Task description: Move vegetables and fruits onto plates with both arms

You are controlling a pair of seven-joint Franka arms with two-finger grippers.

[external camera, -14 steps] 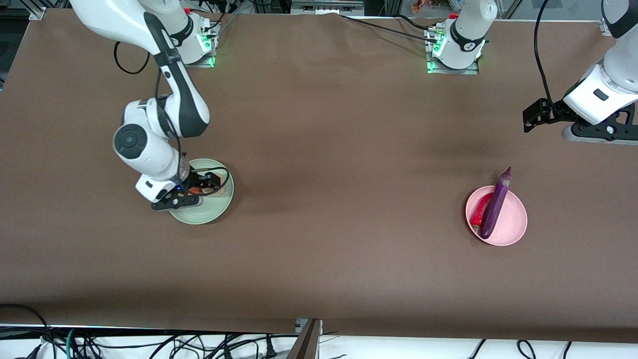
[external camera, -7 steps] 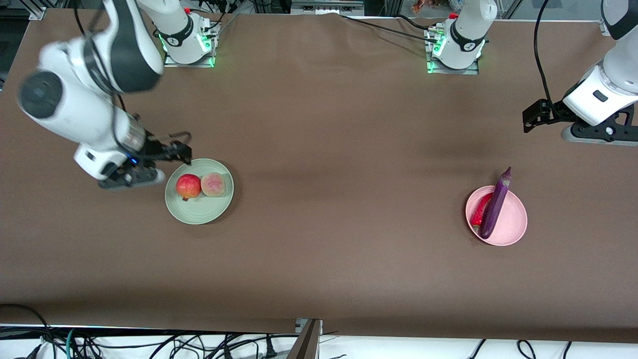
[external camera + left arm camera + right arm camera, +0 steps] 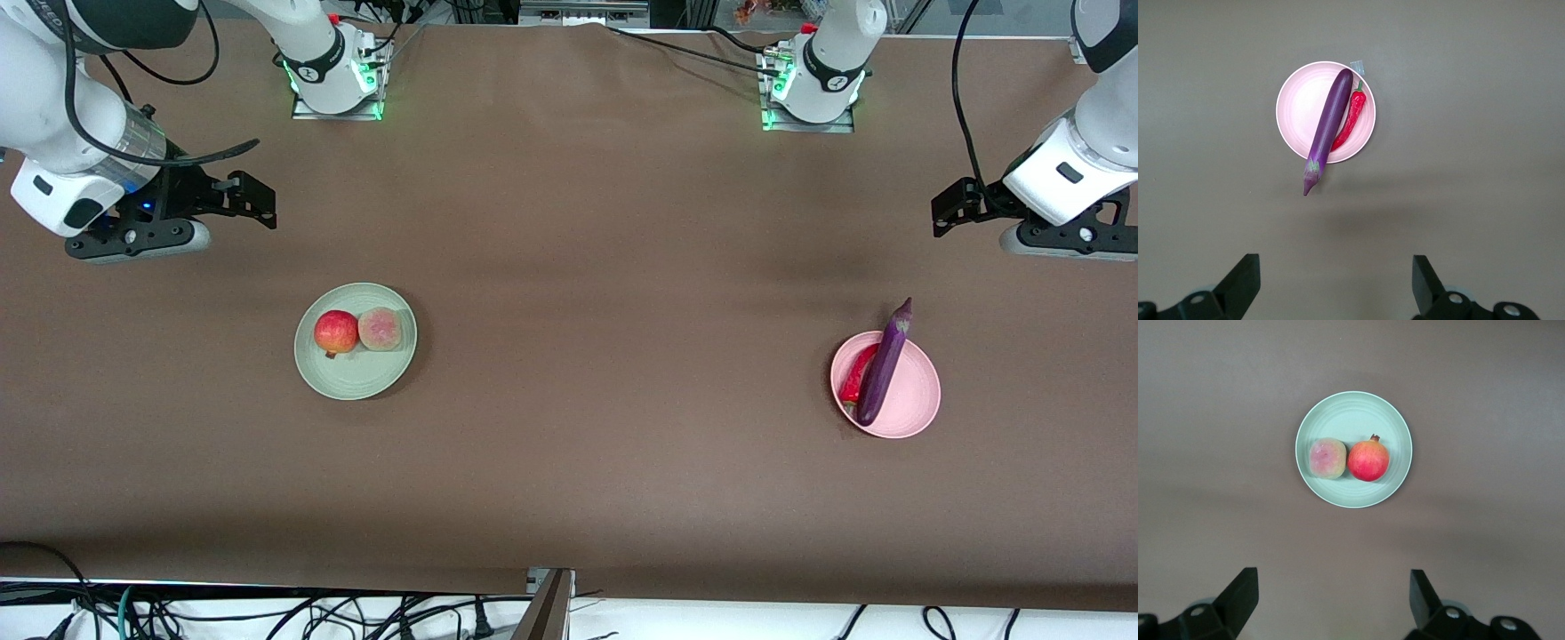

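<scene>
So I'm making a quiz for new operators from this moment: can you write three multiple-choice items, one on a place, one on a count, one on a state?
1. Where does the eggplant lie?
A. on the pink plate
B. on the green plate
C. on the bare table

2. How many fruits are on the green plate?
A. one
B. two
C. three

3. How is the right tool?
A. shut on a fruit
B. shut and empty
C. open and empty

Key: 1 A, the eggplant lies across the pink plate beside the chili pepper. 2 B, the pomegranate and the pale fruit sit touching on the green plate. 3 C, the right tool shows spread fingers with nothing between them; the left tool does likewise.
</scene>
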